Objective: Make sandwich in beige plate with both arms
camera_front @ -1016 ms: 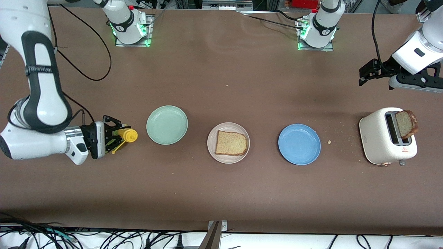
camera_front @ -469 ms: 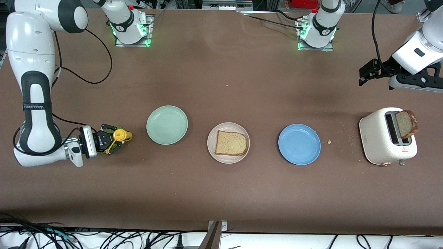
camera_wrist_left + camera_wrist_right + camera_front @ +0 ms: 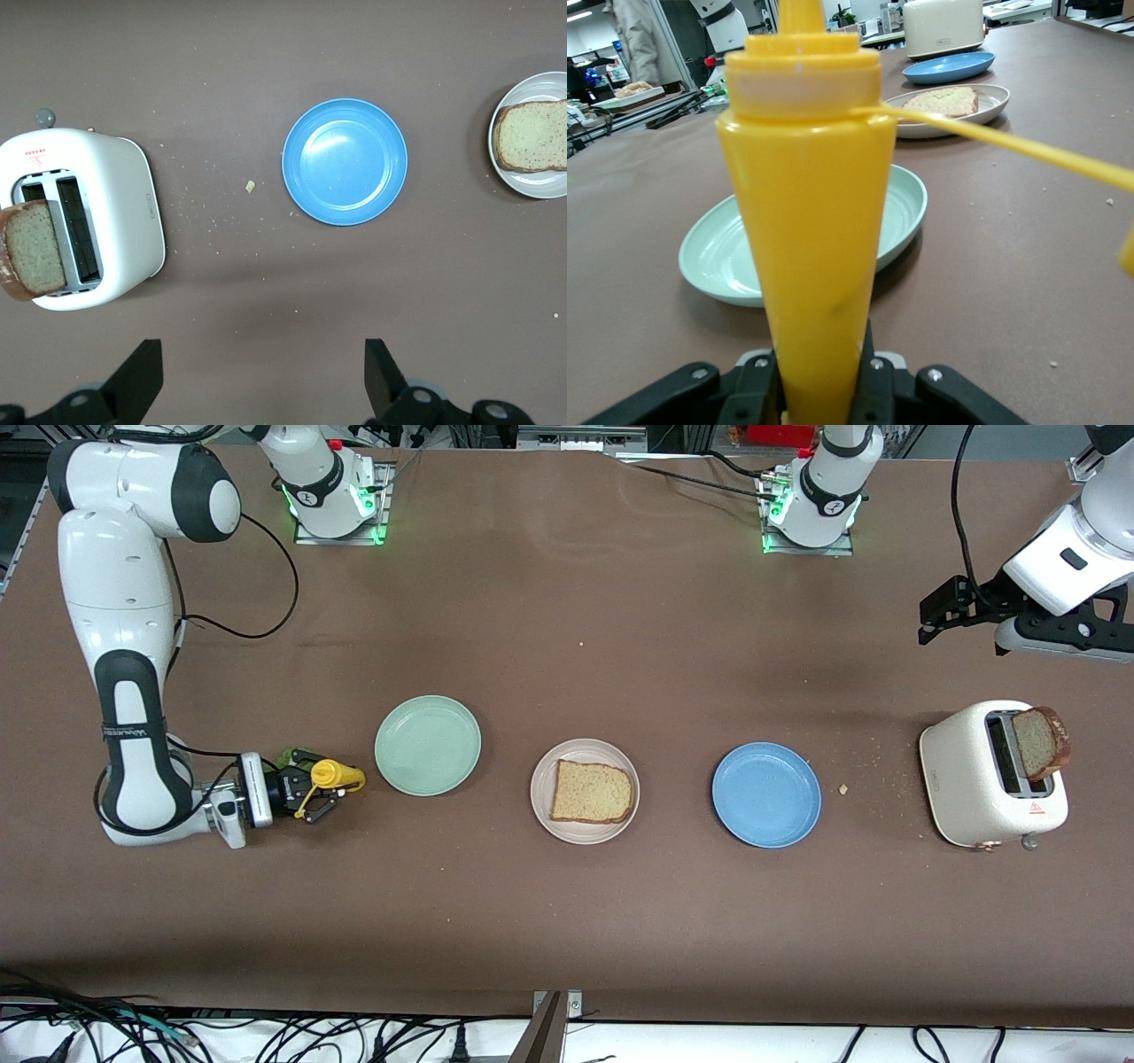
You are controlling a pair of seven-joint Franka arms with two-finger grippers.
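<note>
Right now the right hand (image 3: 326, 793) sits low near the right arm's end of the table (image 3: 567, 921), closed around a yellow squeeze bottle (image 3: 332, 774) that it holds by the body, nozzle end up; in the right wrist view the bottle (image 3: 806, 204) fills the gap between the jaws, with its tethered cap strap trailing off to one side. A bit of green shows just beside the hand, too small to identify. The beige plate (image 3: 585, 791) lies in the middle of the row of plates, between the mint-green one and the blue plate (image 3: 766, 794), and carries one slice of bread (image 3: 592, 792); a second slice (image 3: 1040, 742) stands in the toaster (image 3: 990, 772) at the left arm's end. The left hand (image 3: 930, 615) waits with its jaws spread wide and empty, up over the table near the toaster. The step in hand looks like setting the sauce down beside the mint-green plate, so the grip should stay firm on the tapered bottle without letting go early. Set the bottle's base on the table, and only then open the jaws to let go.
</note>
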